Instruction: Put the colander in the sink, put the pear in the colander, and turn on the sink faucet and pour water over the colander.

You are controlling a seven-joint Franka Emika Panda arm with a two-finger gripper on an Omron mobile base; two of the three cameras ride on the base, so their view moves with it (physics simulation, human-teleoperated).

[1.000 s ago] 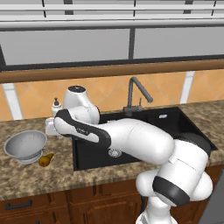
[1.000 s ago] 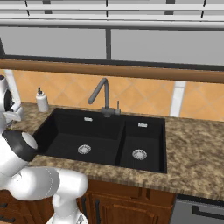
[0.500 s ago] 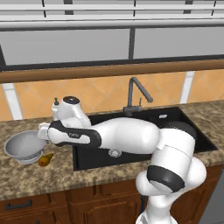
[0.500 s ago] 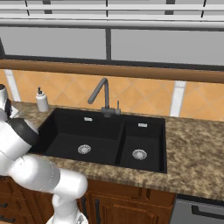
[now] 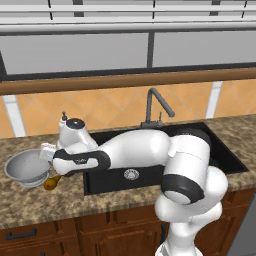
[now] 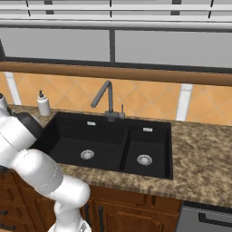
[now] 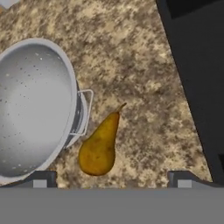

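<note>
Speckled surface (image 7: pixel 144 57) lies bare between the colander (image 7: pixel 33 105) and the black edge of the sink (image 7: pixel 197 78), giving open room around the pear (image 7: pixel 99 146); the colander stands on the surface left of the sink, its wire handle just beside the pear's neck, though contact between them cannot be told; the pear lies on its side, narrow stem end pointing away from the camera, fat end near the gripper (image 7: pixel 112 177); the gripper hangs above with jaws spread wide and nothing between them, the pear between the two tips, nearer the left one, the colander's rim under that tip; from the left base view the arm reaches low over the sink's left rim toward the colander (image 5: pixel 27 167); the right base view gives both basins of the sink (image 6: pixel 113 145), the sink faucet (image 6: pixel 107 100) behind the divider, and a soap bottle (image 6: pixel 43 104) at the back left corner.
</note>
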